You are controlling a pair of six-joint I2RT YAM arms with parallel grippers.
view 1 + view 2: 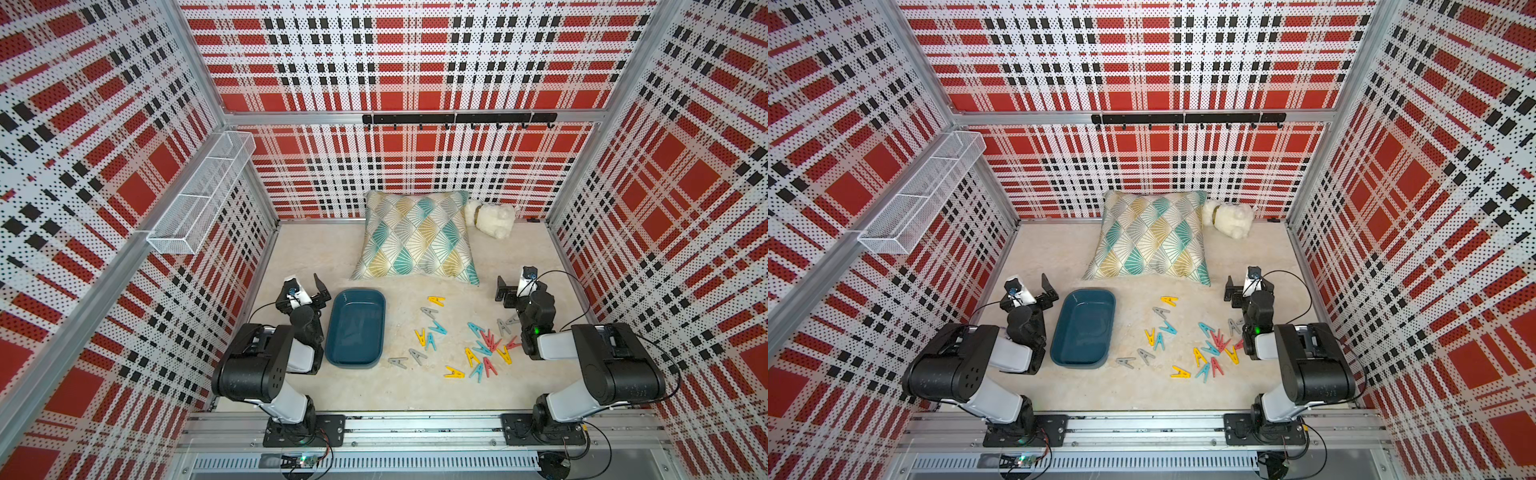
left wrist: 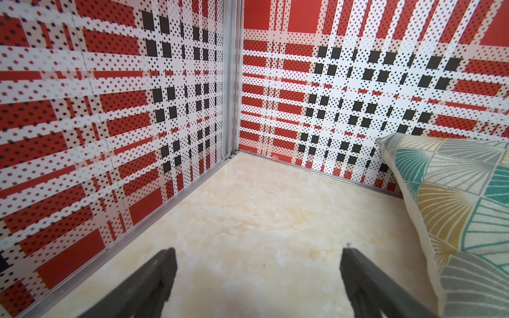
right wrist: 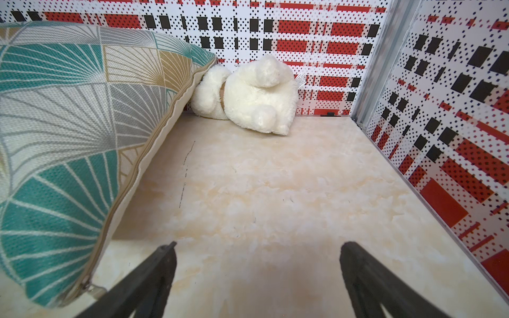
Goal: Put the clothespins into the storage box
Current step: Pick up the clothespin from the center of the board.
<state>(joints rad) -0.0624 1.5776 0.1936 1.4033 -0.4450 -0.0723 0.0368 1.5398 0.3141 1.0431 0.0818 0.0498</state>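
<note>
Nearest us stand our two arms (image 1: pixel 257 365), rooted at the tabletop's (image 1: pixel 311 249) near edge; between them lie the clothespins (image 1: pixel 471 357), scattered flat over the near right part of the tabletop (yellow, teal, red-pink and grey, several overlapping in a knot just beside the right arm); all lie outside the storage box (image 1: pixel 355 328), which sits near the left edge, just beside the left arm; our left gripper (image 1: pixel 322 293) hangs by the box's far left corner, fingers spread wide and grasping nothing; our right gripper (image 1: pixel 503 293) hangs near the right edge beyond the clothespins, likewise released; a patterned pillow (image 1: pixel 415 237) rests against the far edge, with a white plush toy (image 1: pixel 492 218) just beside it towards the far right corner; a wire basket (image 1: pixel 199 195) hangs on the left wall.
</note>
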